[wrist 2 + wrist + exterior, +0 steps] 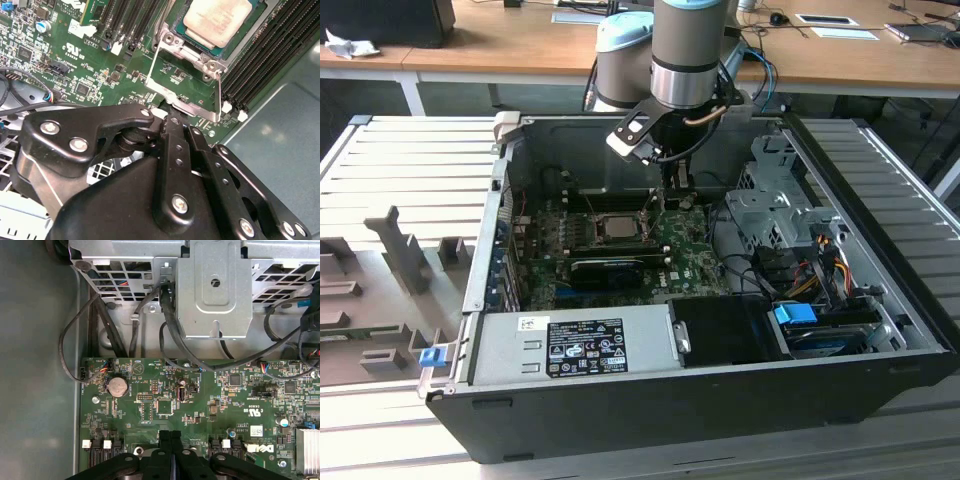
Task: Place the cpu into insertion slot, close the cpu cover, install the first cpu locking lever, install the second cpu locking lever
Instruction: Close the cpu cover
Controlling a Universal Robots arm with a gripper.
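The cpu (217, 20) lies flat in the insertion slot (257, 11) on the green motherboard (90, 65), silver top up; the exterior view shows the cpu (617, 228) mid-board. The cpu cover (216, 95), a silvery frame with a square window, stands swung open away from the chip. My gripper (172, 122) is right at the cover's free edge, its black fingers (165, 440) pressed together with nothing seen between them. In the exterior view my gripper (677, 190) hangs inside the case just to the exterior view's right of the socket.
Black memory slots (260, 75) run along both sides of the socket. A metal drive cage (215, 290) with looping black cables (170, 335) stands close beside the board. A power supply (570, 345) fills the case front. Grey fixtures (400, 250) sit at the exterior view's left.
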